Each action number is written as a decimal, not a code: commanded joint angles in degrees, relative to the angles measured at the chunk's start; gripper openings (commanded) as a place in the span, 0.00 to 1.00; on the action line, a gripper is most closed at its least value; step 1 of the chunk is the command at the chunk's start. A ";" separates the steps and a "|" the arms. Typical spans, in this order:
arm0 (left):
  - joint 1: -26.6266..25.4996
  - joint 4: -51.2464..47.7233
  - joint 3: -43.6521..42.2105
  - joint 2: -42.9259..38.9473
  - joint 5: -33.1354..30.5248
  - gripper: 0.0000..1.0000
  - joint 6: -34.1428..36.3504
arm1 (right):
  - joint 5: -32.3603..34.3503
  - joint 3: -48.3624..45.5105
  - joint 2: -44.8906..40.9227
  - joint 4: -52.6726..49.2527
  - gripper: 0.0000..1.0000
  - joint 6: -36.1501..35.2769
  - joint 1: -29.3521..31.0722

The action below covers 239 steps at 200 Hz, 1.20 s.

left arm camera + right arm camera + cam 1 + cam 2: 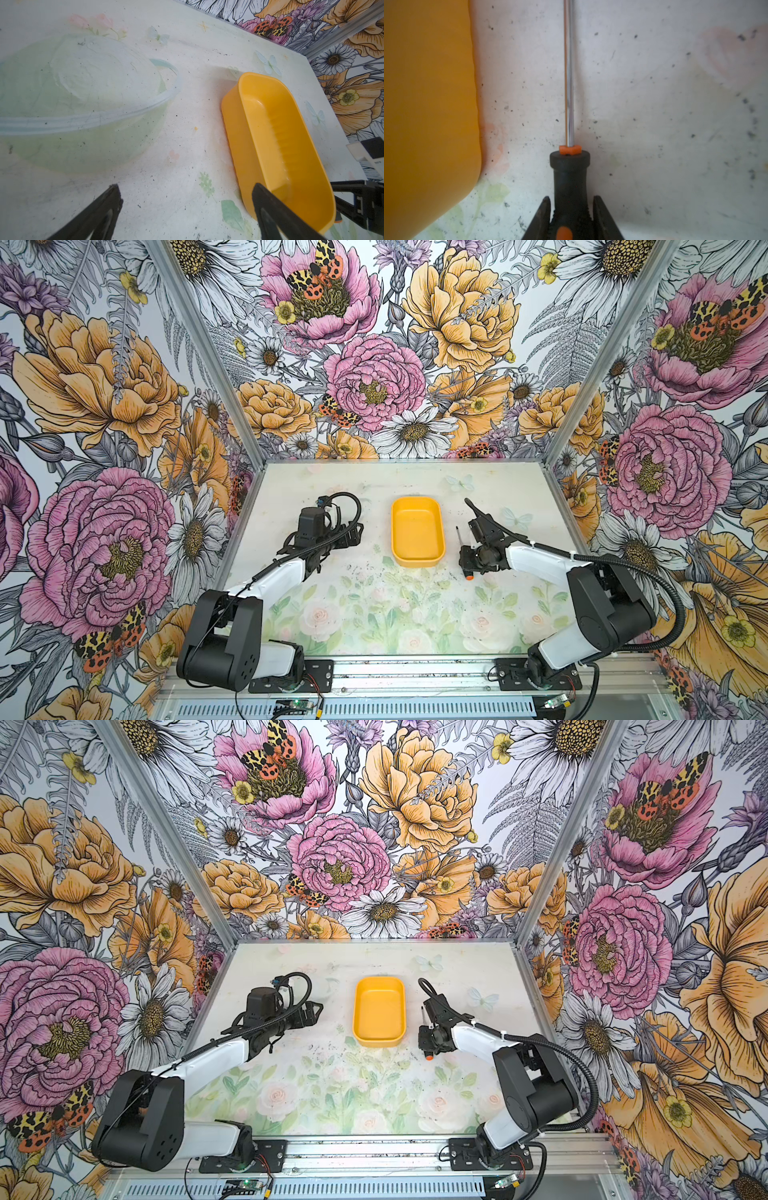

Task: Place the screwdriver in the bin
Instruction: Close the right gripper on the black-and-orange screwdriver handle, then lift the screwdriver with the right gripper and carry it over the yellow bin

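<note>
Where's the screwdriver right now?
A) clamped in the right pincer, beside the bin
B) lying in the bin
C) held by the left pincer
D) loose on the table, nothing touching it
A: in the right wrist view the right pincer is shut on the black handle of the screwdriver, and in both top views the bin beside it holds nothing.

A dirt-speckled floral tabletop (374,614) sits enclosed by flower-patterned walls (374,364).

Only a narrow strip of tabletop (519,104) separates the right hand (571,200) from the wall of the bin (425,104), while the bin's open top lies free above.
</note>
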 commanded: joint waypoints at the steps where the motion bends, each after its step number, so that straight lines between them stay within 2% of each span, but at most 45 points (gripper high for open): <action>1: -0.40 -0.53 1.17 -1.10 0.15 0.99 0.17 | -3.85 -0.50 -5.62 -0.15 0.00 1.02 -2.97; 55: -0.41 -0.93 1.46 -1.14 0.23 0.99 0.34 | -5.69 2.00 -13.54 -0.40 0.00 4.55 -4.70; 81: -0.40 -0.99 1.50 -1.31 0.22 0.99 0.35 | -2.12 7.09 -16.60 -0.28 0.00 7.56 -2.59; 99: -0.40 -0.99 1.72 -1.18 0.31 0.99 0.26 | 3.03 11.56 -17.03 -0.23 0.00 8.99 0.83; 154: -0.41 -0.99 0.98 -1.40 -0.11 0.99 0.30 | 15.44 19.09 -12.08 -0.23 0.00 18.38 9.51; 181: -0.32 -1.08 1.04 -1.49 -0.17 0.99 0.57 | 18.50 22.06 -8.89 -0.32 0.00 18.86 14.27; 221: -0.41 -1.08 1.24 -1.13 -0.03 0.99 0.43 | 27.84 26.23 -3.79 -1.90 0.00 20.26 21.25; 239: -0.40 -1.08 0.95 -1.39 -0.16 0.99 0.37 | 29.71 28.93 -0.50 -3.95 0.00 21.23 23.27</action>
